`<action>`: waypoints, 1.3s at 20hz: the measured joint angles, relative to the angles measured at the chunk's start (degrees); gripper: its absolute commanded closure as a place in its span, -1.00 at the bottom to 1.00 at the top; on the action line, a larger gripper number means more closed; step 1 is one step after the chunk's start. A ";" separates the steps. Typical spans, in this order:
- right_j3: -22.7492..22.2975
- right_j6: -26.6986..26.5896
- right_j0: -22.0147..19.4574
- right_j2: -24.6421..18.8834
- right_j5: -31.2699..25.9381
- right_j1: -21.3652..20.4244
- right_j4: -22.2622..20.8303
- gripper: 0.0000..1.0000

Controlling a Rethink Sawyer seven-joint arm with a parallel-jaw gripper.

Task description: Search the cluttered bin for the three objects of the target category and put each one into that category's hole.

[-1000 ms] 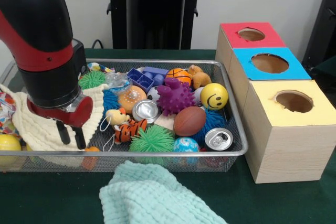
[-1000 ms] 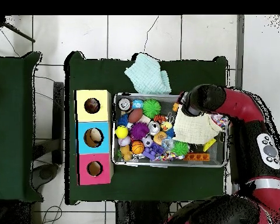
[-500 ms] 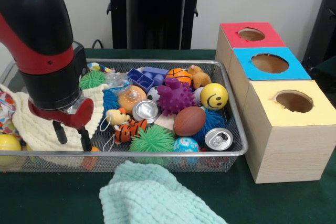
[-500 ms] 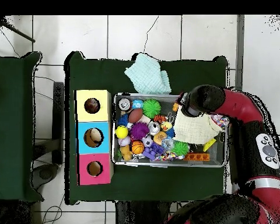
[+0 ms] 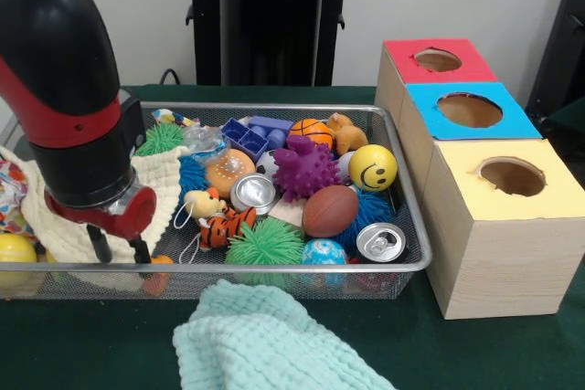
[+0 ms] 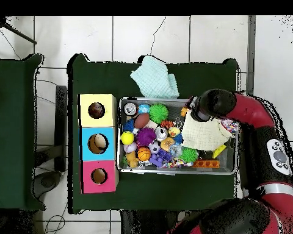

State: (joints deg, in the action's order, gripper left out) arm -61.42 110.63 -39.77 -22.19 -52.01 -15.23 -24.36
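Two cans [image 5: 253,193] amid crowded toy balls [image 5: 331,211]

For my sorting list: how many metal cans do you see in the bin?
2. One can lies mid-bin beside the purple spiky ball; the other can sits at the front corner nearest the boxes. Clutter may hide more.

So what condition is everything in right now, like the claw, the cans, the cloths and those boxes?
gripper: open, fingers down in the bin, over the cream cloth.
Near can: upright, top opened.
Middle can: lying tilted among toys.
Mint cloth: crumpled on the table, outside the bin.
Red box, blue box, yellow box: holes uncovered.
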 measured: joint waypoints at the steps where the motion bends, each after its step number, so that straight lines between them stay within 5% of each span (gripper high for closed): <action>1: 0.48 0.00 -0.06 0.01 -0.11 0.62 -0.12 -1.00; 17: 10.39 -5.98 -2.14 -0.87 -7.72 7.11 -1.46 -1.00; 18: 10.61 -6.79 -2.17 -0.88 -7.81 7.19 -1.46 1.00; 26: 10.68 -6.98 -1.89 -0.58 -7.75 7.10 -1.62 1.00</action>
State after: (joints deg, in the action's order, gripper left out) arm -50.73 103.64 -41.66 -22.77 -59.76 -8.13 -25.98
